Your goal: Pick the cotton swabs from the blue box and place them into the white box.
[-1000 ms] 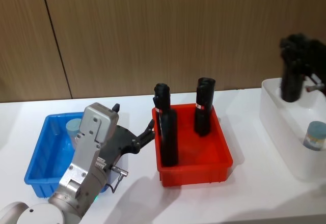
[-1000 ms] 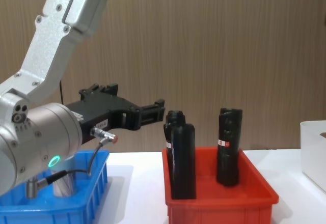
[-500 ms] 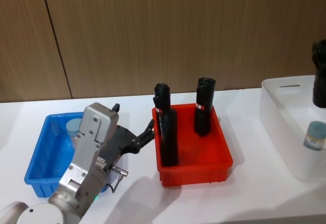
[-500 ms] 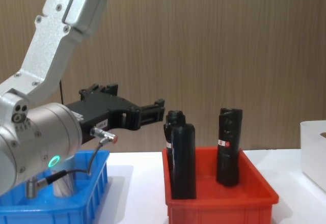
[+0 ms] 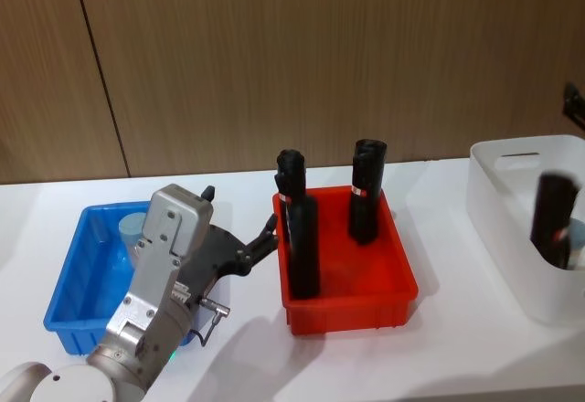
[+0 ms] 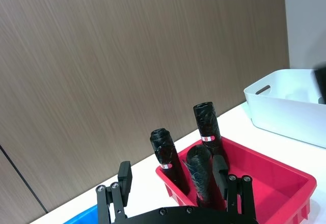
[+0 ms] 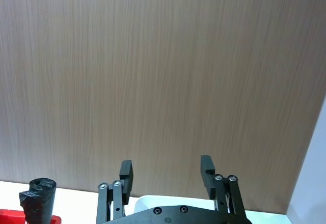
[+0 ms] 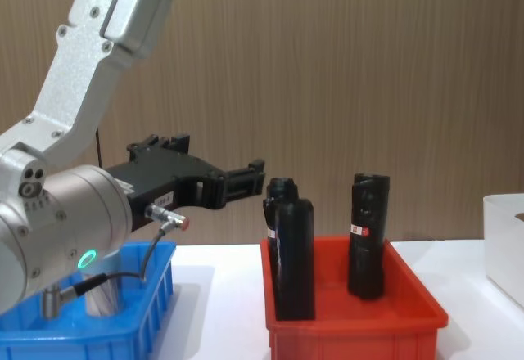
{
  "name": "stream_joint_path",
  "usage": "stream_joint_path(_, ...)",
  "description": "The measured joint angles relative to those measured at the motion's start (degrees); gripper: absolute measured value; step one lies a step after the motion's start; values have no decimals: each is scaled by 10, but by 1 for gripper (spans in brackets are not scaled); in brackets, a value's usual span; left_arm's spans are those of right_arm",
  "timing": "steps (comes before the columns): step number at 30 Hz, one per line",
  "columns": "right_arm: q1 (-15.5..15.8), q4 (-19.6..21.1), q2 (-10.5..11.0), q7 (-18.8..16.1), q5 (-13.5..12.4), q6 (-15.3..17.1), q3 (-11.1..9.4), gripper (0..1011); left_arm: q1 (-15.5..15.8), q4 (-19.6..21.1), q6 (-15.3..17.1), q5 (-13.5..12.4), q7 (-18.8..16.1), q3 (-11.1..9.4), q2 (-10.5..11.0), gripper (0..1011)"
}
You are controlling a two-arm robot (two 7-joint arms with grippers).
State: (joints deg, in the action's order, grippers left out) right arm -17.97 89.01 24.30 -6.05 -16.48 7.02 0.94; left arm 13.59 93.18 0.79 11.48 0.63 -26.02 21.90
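Observation:
One cotton swabs jar (image 5: 133,228) with a pale blue lid stands in the back of the blue box (image 5: 69,279) at the table's left. My left gripper (image 5: 268,235) hovers open and empty between the blue box and the red bin, its fingers (image 6: 125,175) spread and pointing toward the bin. The white box (image 5: 498,192) stands at the far right. A black bottle, just let go by my right gripper, is falling into its near side. In the right wrist view my right gripper (image 7: 165,170) is open, with nothing between its fingers, facing the wooden wall.
A red bin (image 5: 347,306) sits mid-table holding tall black bottles (image 5: 302,247), one of them (image 5: 366,192) at its back. The left arm's silver link (image 8: 90,57) rises over the blue box (image 8: 123,327). A wooden wall closes off the back.
My right arm has swung from above the white box's back left toward the right, then let a black bottle fall into the box, covering the jar inside it. The left arm has not moved.

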Motion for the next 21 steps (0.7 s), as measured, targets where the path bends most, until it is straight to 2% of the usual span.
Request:
stream_joint_path(1, 1, 1, 0, 0, 0, 0, -1, 846, 0, 0, 0, 0, 0, 0, 0, 1004)
stream_joint_path(5, 4, 5, 2, 1, 0, 1, -3, 907, 0, 0, 0, 0, 0, 0, 0, 1004)
stream_joint_path(6, 4, 7, 2, 1, 0, 1, -3, 959, 0, 0, 0, 0, 0, 0, 0, 1004)
stream_joint_path(8, 5, 8, 2, 2, 0, 1, -4, 1001, 0, 0, 0, 0, 0, 0, 0, 1004)
stream_joint_path(21, 11, 19, 3, 3, 0, -2, -7, 1002, 0, 0, 0, 0, 0, 0, 0, 1004)
